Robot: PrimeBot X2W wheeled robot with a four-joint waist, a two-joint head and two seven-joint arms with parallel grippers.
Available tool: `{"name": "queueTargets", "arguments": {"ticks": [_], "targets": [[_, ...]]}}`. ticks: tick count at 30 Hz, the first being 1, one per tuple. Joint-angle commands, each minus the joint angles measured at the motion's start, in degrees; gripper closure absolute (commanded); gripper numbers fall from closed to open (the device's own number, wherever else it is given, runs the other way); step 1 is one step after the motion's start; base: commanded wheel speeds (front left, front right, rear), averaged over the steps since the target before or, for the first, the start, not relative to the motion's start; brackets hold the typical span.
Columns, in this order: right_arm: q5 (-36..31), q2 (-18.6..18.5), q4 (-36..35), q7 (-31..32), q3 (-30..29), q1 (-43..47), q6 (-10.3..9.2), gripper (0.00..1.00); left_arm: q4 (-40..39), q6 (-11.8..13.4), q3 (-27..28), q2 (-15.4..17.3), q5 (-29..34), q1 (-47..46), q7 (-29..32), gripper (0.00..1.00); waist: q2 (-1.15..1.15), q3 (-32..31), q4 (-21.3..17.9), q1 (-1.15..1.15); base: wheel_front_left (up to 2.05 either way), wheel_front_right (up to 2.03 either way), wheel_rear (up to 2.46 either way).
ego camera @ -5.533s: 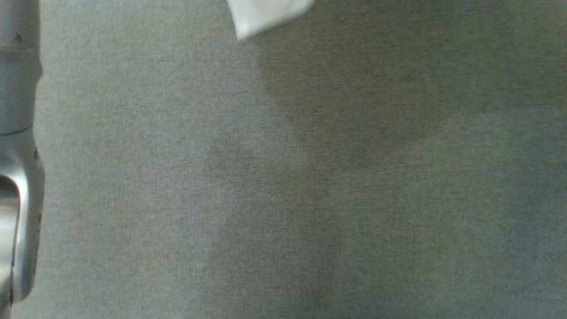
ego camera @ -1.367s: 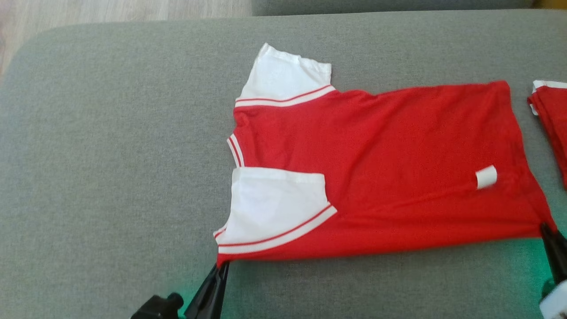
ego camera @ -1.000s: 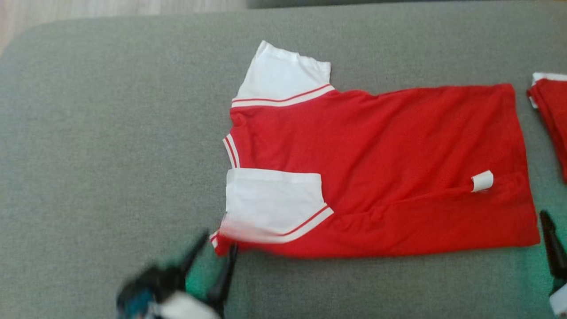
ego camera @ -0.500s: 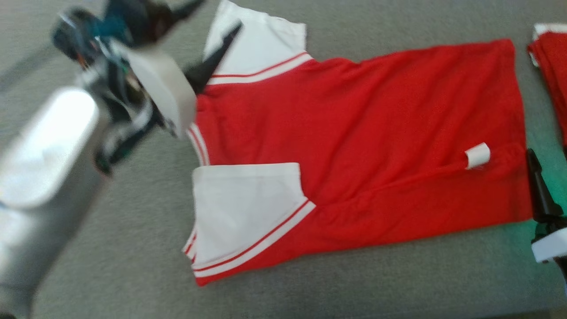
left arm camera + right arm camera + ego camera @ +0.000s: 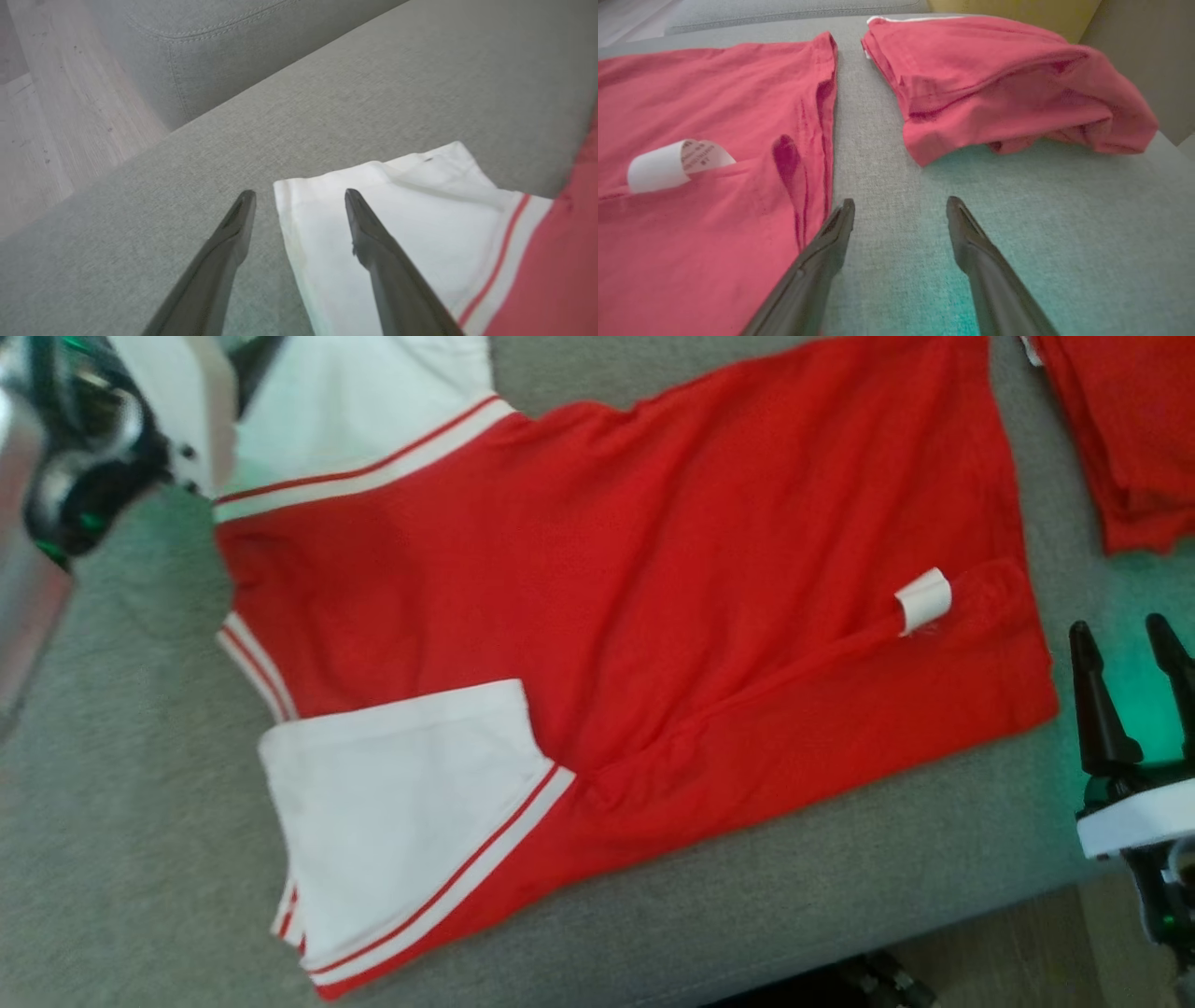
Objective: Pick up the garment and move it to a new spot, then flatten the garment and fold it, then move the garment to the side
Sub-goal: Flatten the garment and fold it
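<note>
The garment point(image 5: 653, 579) is a red shirt with white sleeves, lying on the grey cushion point(image 5: 112, 821) with its near side and sleeve folded in over the body. A white label point(image 5: 922, 599) curls up near its hem. My left gripper point(image 5: 300, 193) is open at the far white sleeve point(image 5: 411, 210): one finger hovers over the sleeve, the other over bare cushion. Its wrist point(image 5: 93, 439) sits at the head view's top left. My right gripper point(image 5: 1118, 627) is open and empty beside the hem's near corner point(image 5: 817, 140), its fingers over bare cushion.
A second red garment point(image 5: 994, 79) lies folded in a heap just right of the hem, across a narrow strip of cushion. The cushion's front edge point(image 5: 840, 933) runs close below the shirt, with wooden floor point(image 5: 1046, 952) beyond. Another cushion point(image 5: 210, 51) stands past the far edge.
Both grippers have let go of the shirt's near edge and opened. The left arm swung from the near sleeve corner to the far sleeve. The head camera has shifted closer and lower.
</note>
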Motion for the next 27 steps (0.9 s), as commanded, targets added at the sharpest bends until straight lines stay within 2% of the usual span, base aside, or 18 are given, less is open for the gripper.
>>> {"name": "queueTargets", "arguments": {"ticks": [1, 13, 14, 15, 16, 22, 27], "targets": [[0.32, -1.16, -0.73, -0.92, 0.82, 0.24, -0.05, 0.0, -0.72, 0.09, 2.02, 2.99, 0.63, -3.39, -0.41, 0.0, 0.0, 1.38, -1.47, -0.01, 0.0, 0.0, 0.0], [1.21, -0.85, 2.53, -3.06, 2.52, -2.12, -0.05, 0.0, 5.13, 0.09, -3.4, 5.14, 0.31, -6.24, -1.66, 0.0, 0.0, 3.09, -2.81, -0.01, 0.0, 0.0, 0.0], [1.24, -0.98, 2.66, -3.14, 2.44, -2.21, -0.05, 0.0, 5.26, 0.09, -3.85, 5.11, -0.22, -6.12, -1.59, 0.34, 0.0, 3.1, -2.72, -0.01, 0.0, 0.0, 0.0], [1.26, -1.13, 2.79, -3.22, 2.32, -2.3, -0.05, 0.0, 5.24, 0.09, -4.31, 5.14, -0.76, -6.05, -1.66, 0.63, 0.0, 3.09, -2.61, -0.01, 0.0, 0.0, 0.0], [1.3, -1.25, 2.92, -3.29, 2.18, -2.37, -0.05, 0.0, 5.03, 0.09, -4.77, 5.15, -1.41, -5.97, -1.92, 1.0, 0.0, 3.02, -2.46, -0.01, 0.0, 0.0, 0.0], [1.16, -2.19, 2.58, -3.38, 1.72, -3.53, -0.05, 0.0, 0.9, 0.09, -8.52, 6.4, -5.46, -6.12, -8.63, 1.0, 0.0, 1.8, -1.32, -0.01, 0.0, 0.0, 0.0], [1.61, -3.47, -0.14, -1.7, 1.89, -6.54, -0.05, 0.0, -0.16, 0.09, -11.81, 6.86, -6.12, -8.12, -13.15, 1.0, 0.0, 1.4, 0.25, -0.01, 0.0, 0.0, 0.0]]}}
